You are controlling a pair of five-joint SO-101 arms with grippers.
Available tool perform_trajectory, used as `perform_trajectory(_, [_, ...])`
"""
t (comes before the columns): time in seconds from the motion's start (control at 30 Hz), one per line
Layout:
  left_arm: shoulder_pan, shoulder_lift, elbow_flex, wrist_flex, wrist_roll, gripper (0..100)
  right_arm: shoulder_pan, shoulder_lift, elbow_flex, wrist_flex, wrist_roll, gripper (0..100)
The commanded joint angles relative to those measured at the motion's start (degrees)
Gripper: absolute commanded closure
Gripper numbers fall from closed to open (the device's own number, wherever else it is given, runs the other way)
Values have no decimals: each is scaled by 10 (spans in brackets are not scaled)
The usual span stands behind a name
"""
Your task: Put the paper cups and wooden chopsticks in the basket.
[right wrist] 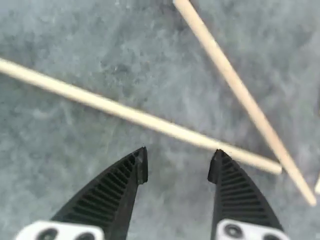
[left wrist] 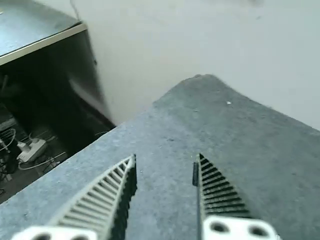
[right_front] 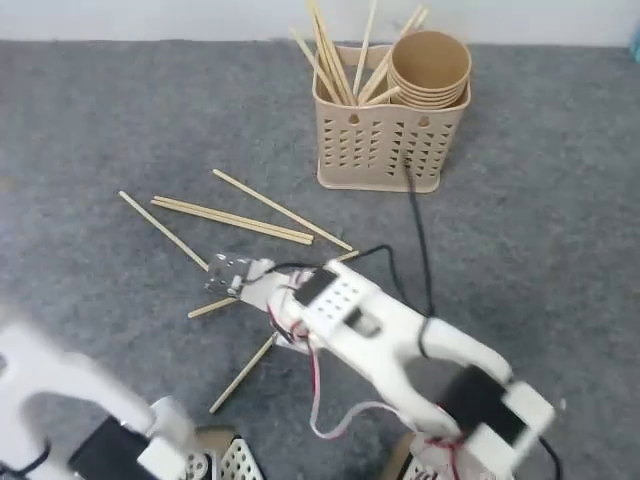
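Chopsticks (right_front: 232, 219) loose on the desk (right_front: 560, 250), right fingers (right wrist: 125, 185) low over one.

Already in the basket (right_front: 380, 150) at the far side: a stack of cups (right_front: 430, 62) and a bundle of sticks standing on end. Still to gather, by the look of it: several sticks strewn flat between basket and arms. Right fingers pointed down close to the desk, probably so as to straddle a stick lying flat; spread moderately wide, gripping nothing. Nearest stick (right wrist: 140, 116) crossing just ahead of both tips, not yet between them, its end close to one tip. Second stick (right wrist: 240, 95) slanting past that end. Left fingers (left wrist: 110, 195) likewise parted and empty, raised over bare desk and aimed toward a corner, seemingly parked clear of the work.
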Motion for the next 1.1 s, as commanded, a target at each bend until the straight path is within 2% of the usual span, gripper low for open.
perform_trajectory(0.0, [-68, -23, 47, -79, -2, 821, -5, 57, -84, 7, 31, 783])
perform_trajectory(0.2, [-94, -23, 125, -161, -2, 820, -6, 149, -184, 79, 40, 787])
perform_trajectory(0.27, [-94, -23, 146, -175, -2, 820, -6, 169, -203, 93, 42, 828])
perform_trajectory(0.4, [-89, -24, 172, -185, -2, 820, -12, 181, -218, 109, 43, 976])
perform_trajectory(0.6, [-89, -25, 189, -184, -2, 821, -13, 154, -209, 146, 40, 989])
perform_trajectory(0.83, [-75, -27, 255, -180, 1, 822, -11, 6, -188, 204, 35, 989])
perform_trajectory(1.07, [1, -67, 384, -179, -2, 822, -9, -274, -89, 200, -16, 990])
